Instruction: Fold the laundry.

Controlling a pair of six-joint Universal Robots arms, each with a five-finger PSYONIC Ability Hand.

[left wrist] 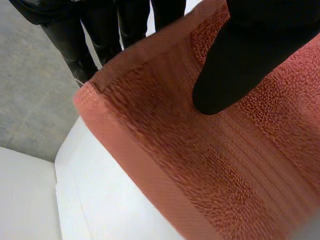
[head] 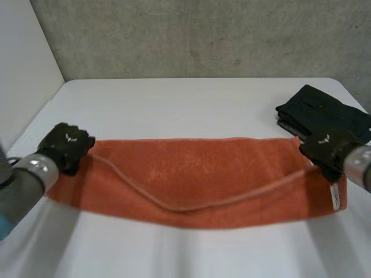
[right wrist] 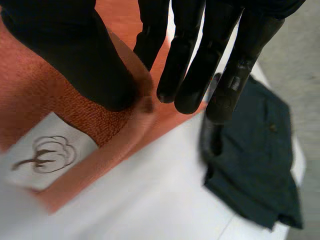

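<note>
An orange towel [head: 191, 174] hangs stretched between my two hands, folded lengthwise, with one edge sagging across its front. My left hand [head: 66, 145] grips the towel's left end. In the left wrist view its thumb [left wrist: 240, 65] presses the terry cloth [left wrist: 200, 165] against the fingers behind the top edge. My right hand [head: 327, 147] holds the right end. In the right wrist view its thumb [right wrist: 75, 50] pinches the towel [right wrist: 30, 85] against the fingers, just above a white care label [right wrist: 45, 150].
A folded dark garment [head: 324, 113] lies on the white table [head: 174, 104] at the back right, just beyond my right hand, and shows past that hand's fingertips as the dark garment [right wrist: 255, 160]. A grey wall stands behind the table.
</note>
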